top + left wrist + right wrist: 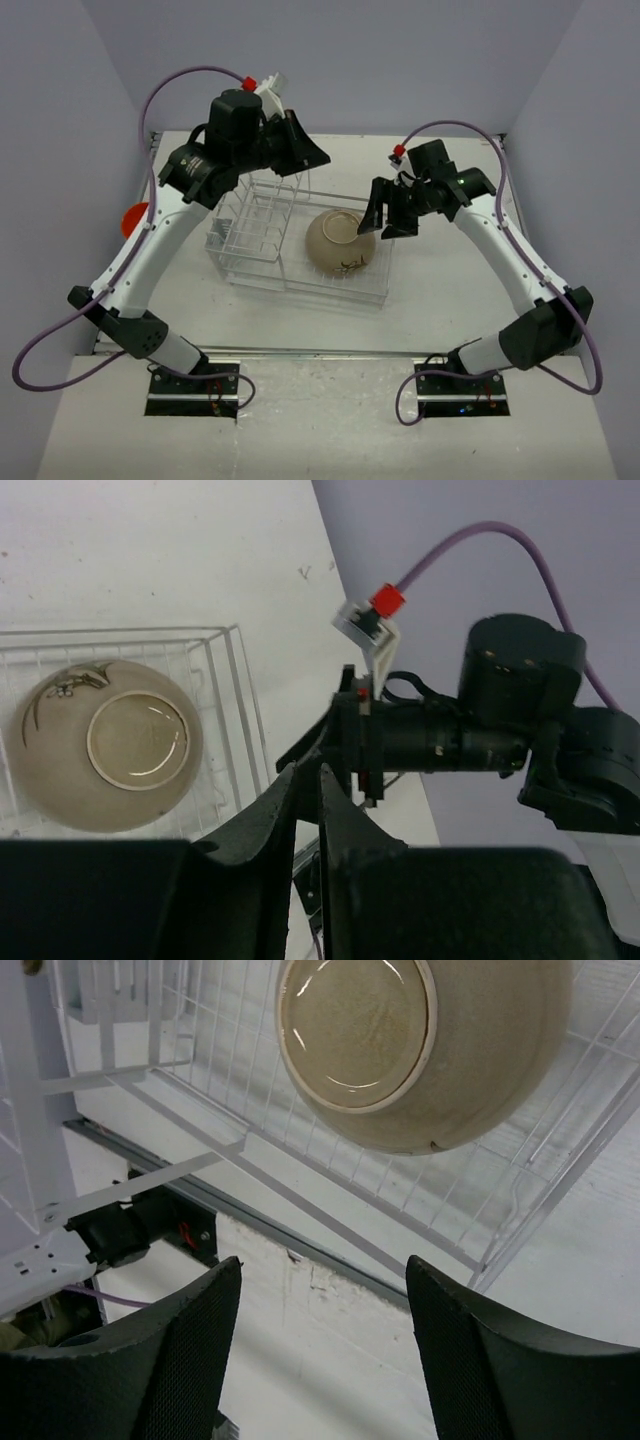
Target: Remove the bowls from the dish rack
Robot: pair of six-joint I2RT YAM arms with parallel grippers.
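Observation:
The wire dish rack (255,222) stands mid-table. A large tan bowl (340,243) with dark markings lies upside down in its lower basket section; it also shows in the left wrist view (105,745) and the right wrist view (430,1050). My left gripper (305,152) hangs above the rack's far edge; its fingers (308,772) stand almost together with nothing between them. My right gripper (386,215) hovers just right of the bowl, open and empty (322,1265). An orange bowl (135,217) peeks out from behind the left arm at the table's left edge.
Rack wires (300,1160) run just beyond the right gripper's fingers, and the rack's corner (230,680) lies left of the left gripper. The right arm's wrist (500,730) sits close ahead of the left gripper. Purple cables loop over both arms.

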